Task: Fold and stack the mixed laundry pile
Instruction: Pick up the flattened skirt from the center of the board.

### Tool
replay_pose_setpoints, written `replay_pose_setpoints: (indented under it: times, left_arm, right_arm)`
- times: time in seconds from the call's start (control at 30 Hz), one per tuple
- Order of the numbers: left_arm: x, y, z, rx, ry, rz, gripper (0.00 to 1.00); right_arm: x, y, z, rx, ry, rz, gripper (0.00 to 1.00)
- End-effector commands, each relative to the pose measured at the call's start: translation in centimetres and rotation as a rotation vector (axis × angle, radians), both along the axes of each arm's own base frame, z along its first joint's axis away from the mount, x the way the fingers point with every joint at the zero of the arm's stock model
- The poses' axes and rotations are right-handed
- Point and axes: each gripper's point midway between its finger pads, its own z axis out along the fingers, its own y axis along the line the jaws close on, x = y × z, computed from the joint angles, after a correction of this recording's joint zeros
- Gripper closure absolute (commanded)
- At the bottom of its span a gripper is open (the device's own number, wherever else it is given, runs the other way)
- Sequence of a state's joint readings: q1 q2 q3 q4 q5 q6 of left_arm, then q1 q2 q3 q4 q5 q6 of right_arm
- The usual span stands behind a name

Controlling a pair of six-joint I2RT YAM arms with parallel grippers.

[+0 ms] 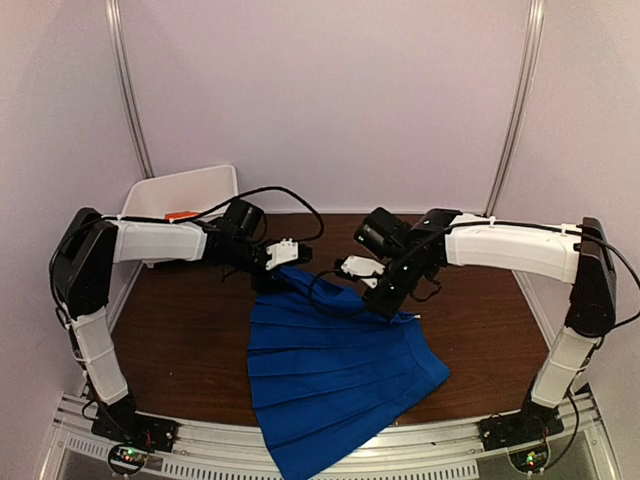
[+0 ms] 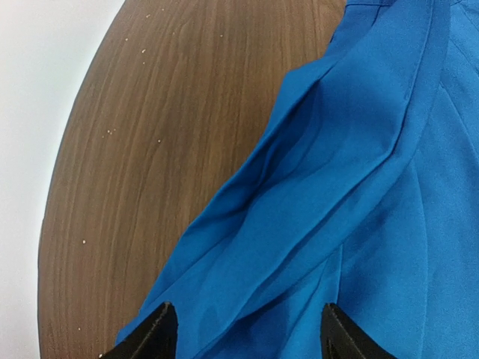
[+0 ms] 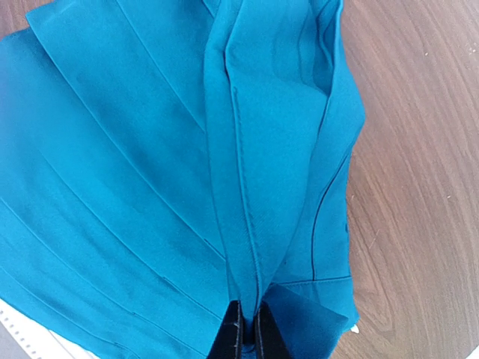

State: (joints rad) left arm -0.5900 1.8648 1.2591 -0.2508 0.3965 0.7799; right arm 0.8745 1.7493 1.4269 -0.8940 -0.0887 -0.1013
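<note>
The royal-blue pleated garment lies spread on the brown table, its lower end hanging over the near edge. My left gripper is at its far left corner. In the left wrist view the left gripper is open, its black fingertips standing wide on either side of rumpled blue cloth. My right gripper is at the garment's far right corner. In the right wrist view the right gripper is shut on a raised fold of the blue garment.
A white plastic bin stands at the back left behind the left arm, with a small orange-red patch showing inside it. Bare wood lies left of the garment and also to its right. White walls enclose the table.
</note>
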Motion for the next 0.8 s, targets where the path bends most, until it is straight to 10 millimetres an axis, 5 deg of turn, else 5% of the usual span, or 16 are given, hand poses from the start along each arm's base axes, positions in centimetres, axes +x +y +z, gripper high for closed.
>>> replay_pose_setpoints:
  times: [0.0, 0.17, 0.4, 0.67, 0.77]
  left_arm:
    - [2.3, -1.2, -0.1, -0.028, -0.039, 0.01, 0.33]
    - [4.4, -1.8, -0.4, -0.052, -0.07, 0.069, 0.35]
    - [5.9, -1.5, -1.3, -0.036, -0.072, 0.104, 0.52]
    - [7.3, -1.1, -2.8, 0.012, -0.068, 0.126, 0.91]
    - [8.7, -0.6, -1.6, -0.029, -0.073, 0.198, 1.0]
  right_arm:
    - [0.6, -0.7, 1.6, 0.012, -0.06, -0.012, 1.0]
    - [0.6, -0.7, 2.1, 0.023, -0.071, -0.012, 1.0]
    - [0.3, -1.8, 2.9, 0.035, -0.102, -0.031, 1.0]
    - [0.3, -2.8, 2.7, 0.03, -0.105, -0.061, 1.0]
    - [1.1, -3.6, 1.8, 0.017, -0.096, -0.115, 1.0]
